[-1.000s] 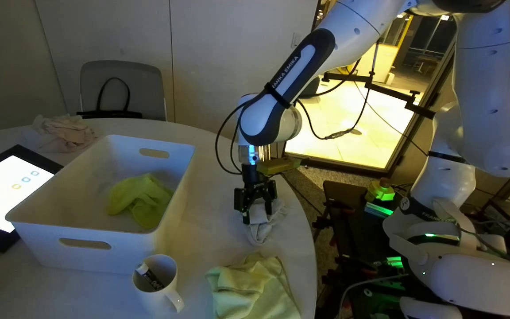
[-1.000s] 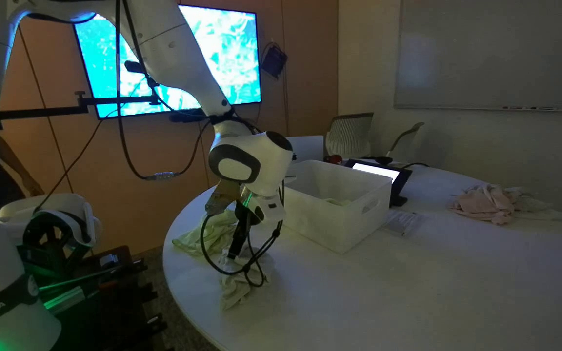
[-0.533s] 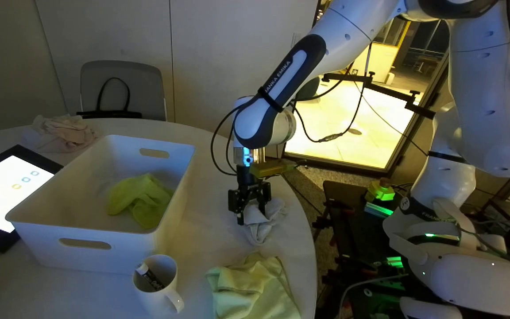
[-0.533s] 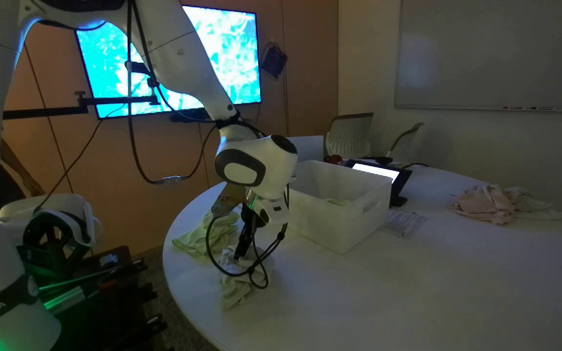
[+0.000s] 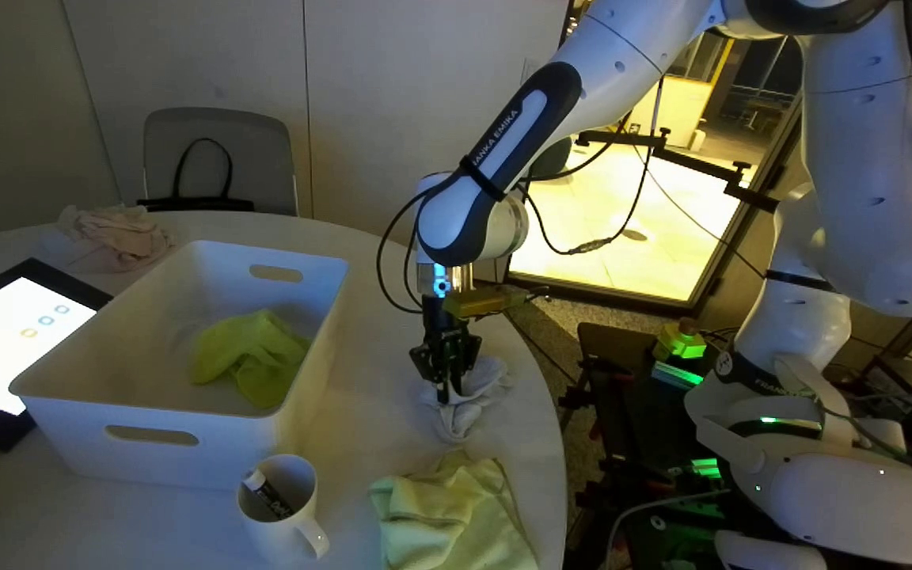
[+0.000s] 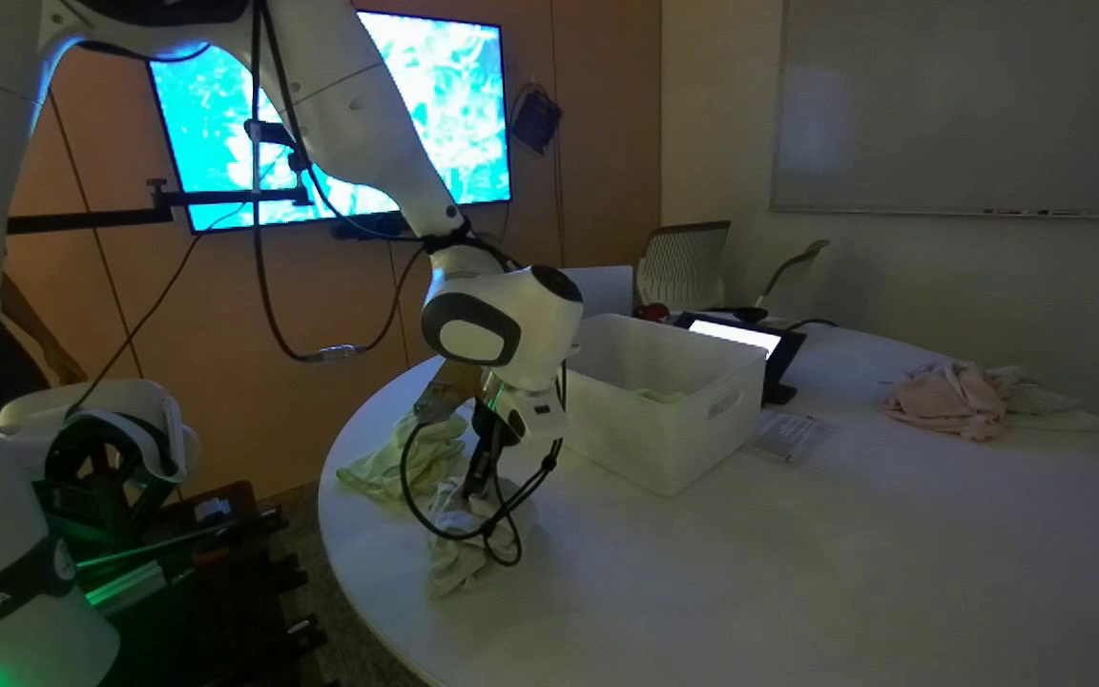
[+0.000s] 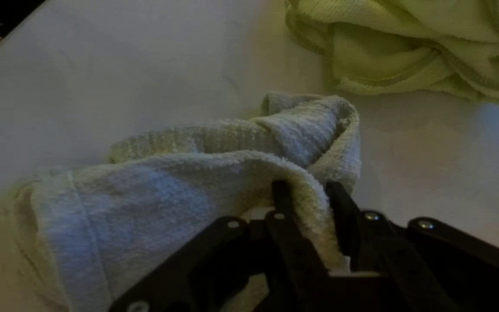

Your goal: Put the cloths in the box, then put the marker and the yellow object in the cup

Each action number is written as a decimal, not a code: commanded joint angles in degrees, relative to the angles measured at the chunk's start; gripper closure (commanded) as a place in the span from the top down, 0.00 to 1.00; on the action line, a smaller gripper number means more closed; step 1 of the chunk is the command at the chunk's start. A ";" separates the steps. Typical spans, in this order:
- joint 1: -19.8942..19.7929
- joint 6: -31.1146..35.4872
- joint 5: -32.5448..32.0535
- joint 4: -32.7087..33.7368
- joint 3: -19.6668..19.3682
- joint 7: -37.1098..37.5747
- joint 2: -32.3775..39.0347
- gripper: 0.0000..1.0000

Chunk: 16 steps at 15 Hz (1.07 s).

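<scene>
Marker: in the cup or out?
In: an exterior view shows the marker leaning inside the cup, white end at the rim.

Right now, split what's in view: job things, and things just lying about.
Job:
bright yellow-green cloth
white-grey cloth
pale yellow-green cloth
box
marker
cup
yellow object (can't make out)

Lying about:
pink fabric heap
lit screen

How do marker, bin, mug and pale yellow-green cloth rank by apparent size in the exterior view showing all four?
1. Bin
2. Pale yellow-green cloth, cut off at the bottom edge
3. Mug
4. Marker
</scene>
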 commanded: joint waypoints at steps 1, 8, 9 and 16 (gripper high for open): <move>0.10 0.22 -0.06 0.91 0.08 1.35 0.23 0.09; 1.05 0.88 -1.04 -1.89 -0.81 4.33 -3.48 0.10; 1.46 1.18 -1.61 -3.29 -1.36 5.65 -5.45 0.09; 4.83 5.11 -13.07 -12.82 -6.27 23.65 -23.41 0.09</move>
